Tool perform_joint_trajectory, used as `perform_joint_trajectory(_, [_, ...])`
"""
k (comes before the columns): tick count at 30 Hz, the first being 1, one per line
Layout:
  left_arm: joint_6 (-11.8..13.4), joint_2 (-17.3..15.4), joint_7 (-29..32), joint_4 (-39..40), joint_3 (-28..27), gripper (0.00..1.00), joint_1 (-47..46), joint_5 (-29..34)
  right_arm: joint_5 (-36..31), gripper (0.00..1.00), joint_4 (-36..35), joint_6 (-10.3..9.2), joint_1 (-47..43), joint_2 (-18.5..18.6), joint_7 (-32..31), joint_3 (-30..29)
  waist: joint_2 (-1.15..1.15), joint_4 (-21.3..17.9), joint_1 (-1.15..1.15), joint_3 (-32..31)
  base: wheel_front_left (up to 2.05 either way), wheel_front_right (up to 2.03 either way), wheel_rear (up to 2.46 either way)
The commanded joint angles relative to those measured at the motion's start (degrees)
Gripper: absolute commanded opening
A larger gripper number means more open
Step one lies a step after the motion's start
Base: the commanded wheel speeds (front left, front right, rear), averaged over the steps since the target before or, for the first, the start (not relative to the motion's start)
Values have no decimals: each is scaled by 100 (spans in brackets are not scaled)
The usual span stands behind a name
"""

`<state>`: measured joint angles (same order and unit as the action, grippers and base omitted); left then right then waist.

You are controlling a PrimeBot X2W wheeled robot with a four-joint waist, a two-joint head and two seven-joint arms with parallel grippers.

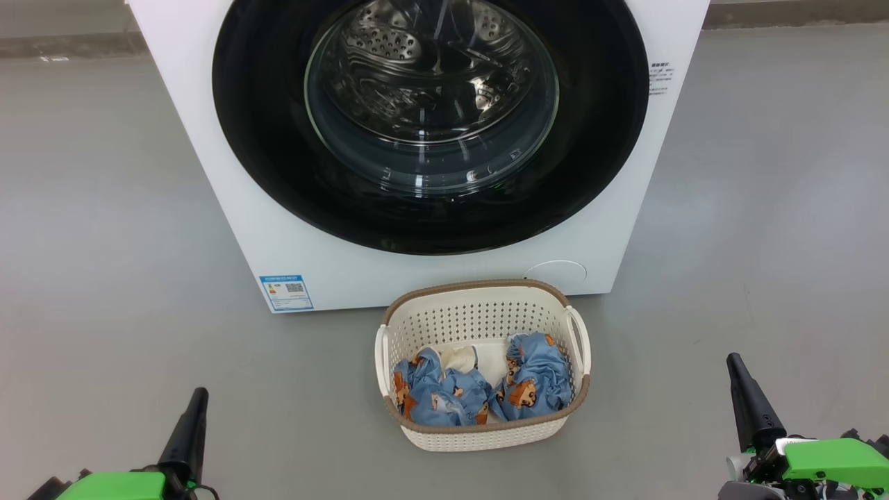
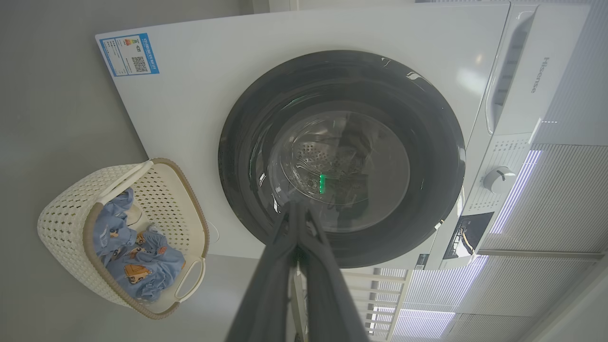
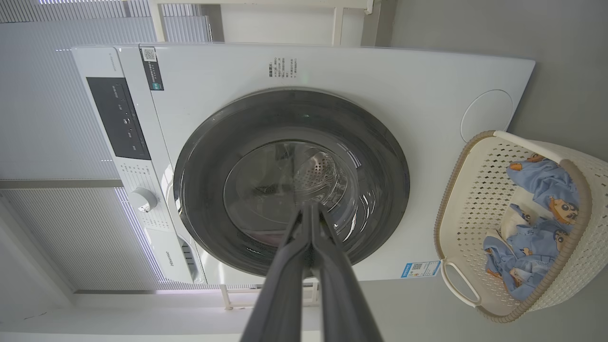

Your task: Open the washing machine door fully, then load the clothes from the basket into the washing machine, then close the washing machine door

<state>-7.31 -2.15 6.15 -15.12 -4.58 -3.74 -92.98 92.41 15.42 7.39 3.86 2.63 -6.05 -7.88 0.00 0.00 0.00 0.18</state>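
The white washing machine (image 1: 229, 208) stands ahead on the grey floor. Its round washing machine door (image 1: 430, 118) with the black rim and glass bowl lies flush against the front, shut. The cream basket (image 1: 486, 430) with the brown rim sits on the floor just before the machine. Inside lie the clothes (image 1: 479, 389), blue bear-print pieces and a cream-white one. My left gripper (image 1: 198, 396) points up at the lower left, shut and holding nothing. My right gripper (image 1: 735, 364) does the same at the lower right. Both stay well short of the basket. The door (image 2: 342, 156) (image 3: 289, 180) faces both wrist cameras.
Bare grey floor (image 1: 104, 278) spreads on both sides of the machine and the basket. A blue label (image 1: 285, 292) marks the machine's lower left corner. The control panel with a knob (image 3: 142, 199) sits at the machine's top.
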Motion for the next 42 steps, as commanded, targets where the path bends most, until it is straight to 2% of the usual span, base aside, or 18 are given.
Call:
perform_joint_trajectory(1, [-18,-73,32,110,-192,0,-244,79,-22,0,-140,10,232,25,-42,139,0,0,0,0,0,0,0])
perform_joint_trajectory(9, [-18,-73,32,110,-192,0,-244,79,-22,0,-140,10,232,25,-42,139,0,0,0,0,0,0,0])
perform_joint_trajectory(10, [0,0,0,0,0,100,0,0,0,100,0,0,0,0,0,0,0,0,0,0,0,0,0])
perform_joint_trajectory(17, [6,107,-46,-245,76,100,161,-2,-28,100,245,0,-163,-65,49,15,0,-3,1,11,0,0,0])
perform_joint_trajectory(21, [5,101,-113,-218,131,100,134,9,-99,100,195,1,-151,-62,117,32,0,-4,13,-3,0,0,0])
perform_joint_trajectory(27, [4,94,-198,-182,196,100,115,32,-197,100,137,1,-142,-58,201,48,0,-7,1,6,0,0,0])
perform_joint_trajectory(42, [1,72,-450,-18,320,100,21,284,-755,100,35,2,-26,-48,452,18,0,-18,0,11,0,0,0])
